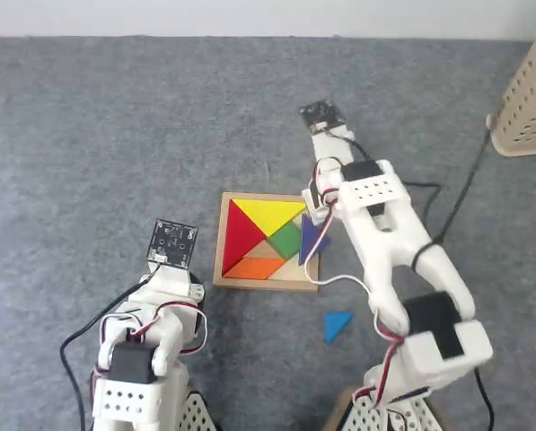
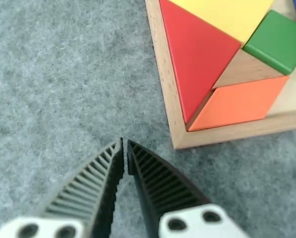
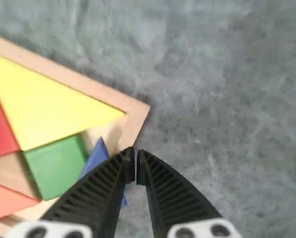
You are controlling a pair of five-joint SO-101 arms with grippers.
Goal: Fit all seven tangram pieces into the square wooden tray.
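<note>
right tool closed beside blue piece; left tool closed beside tray

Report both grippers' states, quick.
The left gripper is closed, holding nothing, over the carpet by the tray.
The right gripper is closed, nothing between its fingers; the blue piece sits beside it.

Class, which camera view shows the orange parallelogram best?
The left wrist view: the orange parallelogram lies whole and close in a corner of the wooden tray. The high view shows it whole but small; the right wrist view catches one end.
</note>
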